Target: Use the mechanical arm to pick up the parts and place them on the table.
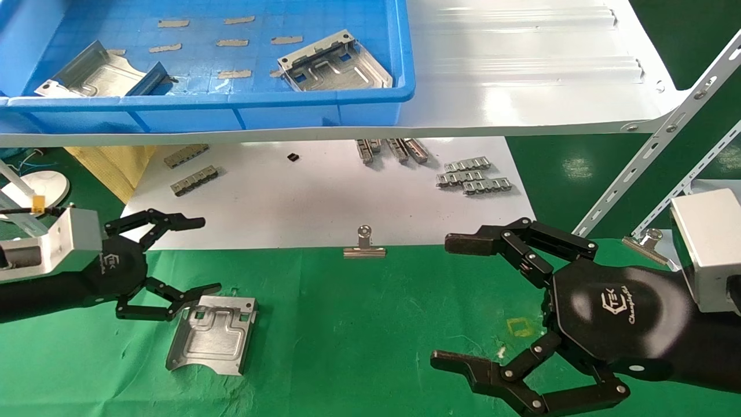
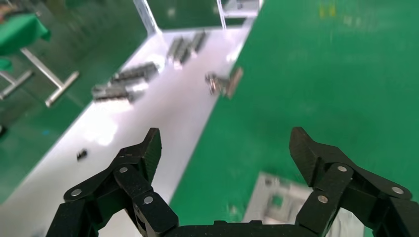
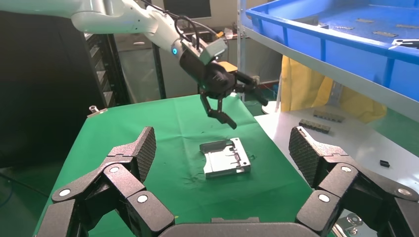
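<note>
One silver sheet-metal part lies flat on the green-cloth table, also seen as a part in the right wrist view and a part in the left wrist view. My left gripper hovers open just above and to the left of it, nothing between its fingers. Two more parts rest in the blue bin on the shelf. My right gripper is open and empty at the right over the cloth.
A glossy white shelf carries the blue bin above the work area. A white board behind the cloth holds several small ridged strips. A binder clip pins the cloth's far edge. Angled shelf braces stand at right.
</note>
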Tool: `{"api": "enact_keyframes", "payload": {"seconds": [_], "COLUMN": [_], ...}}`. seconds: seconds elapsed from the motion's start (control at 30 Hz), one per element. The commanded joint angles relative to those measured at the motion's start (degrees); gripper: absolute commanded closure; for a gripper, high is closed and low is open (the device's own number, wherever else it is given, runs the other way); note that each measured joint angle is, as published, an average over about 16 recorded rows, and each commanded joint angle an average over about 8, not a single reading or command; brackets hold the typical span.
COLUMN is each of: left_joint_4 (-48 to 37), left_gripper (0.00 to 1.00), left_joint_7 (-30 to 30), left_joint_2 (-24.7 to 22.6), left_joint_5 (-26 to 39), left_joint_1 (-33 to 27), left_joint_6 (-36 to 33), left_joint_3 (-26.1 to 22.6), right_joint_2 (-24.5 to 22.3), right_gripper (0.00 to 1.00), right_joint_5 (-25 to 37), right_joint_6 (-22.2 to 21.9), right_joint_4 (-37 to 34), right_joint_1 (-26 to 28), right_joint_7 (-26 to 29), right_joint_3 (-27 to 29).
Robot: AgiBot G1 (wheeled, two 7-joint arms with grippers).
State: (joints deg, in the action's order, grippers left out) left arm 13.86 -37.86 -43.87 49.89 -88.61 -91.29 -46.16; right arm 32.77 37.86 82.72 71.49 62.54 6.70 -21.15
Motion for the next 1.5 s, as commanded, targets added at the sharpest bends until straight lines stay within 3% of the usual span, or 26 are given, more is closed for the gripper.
{"api": "enact_keyframes", "payload": {"seconds": [0.03,1.5], "left_joint_4": [1.56,49.16], "left_gripper": [0.0,0.0], "left_joint_7": [1.3,40.02], "left_joint_2": [0.24,7.29], "left_joint_5": [-0.24,-6.62], "left_joint_1": [0.73,22.27], "left_joint_6": [0.14,4.61], "left_joint_3": [0.8,24.82], "right_joint_2": [0.0,0.0], "right_gripper": [0.0,0.0], "right_joint_5": [0.0,0.0], "right_joint_6": [0.0,0.0], "right_joint_4": [0.0,0.0], "right_joint_1": [0.0,0.0], "right_joint_7": [0.0,0.0], "right_joint_3": [0.0,-0.01]}}
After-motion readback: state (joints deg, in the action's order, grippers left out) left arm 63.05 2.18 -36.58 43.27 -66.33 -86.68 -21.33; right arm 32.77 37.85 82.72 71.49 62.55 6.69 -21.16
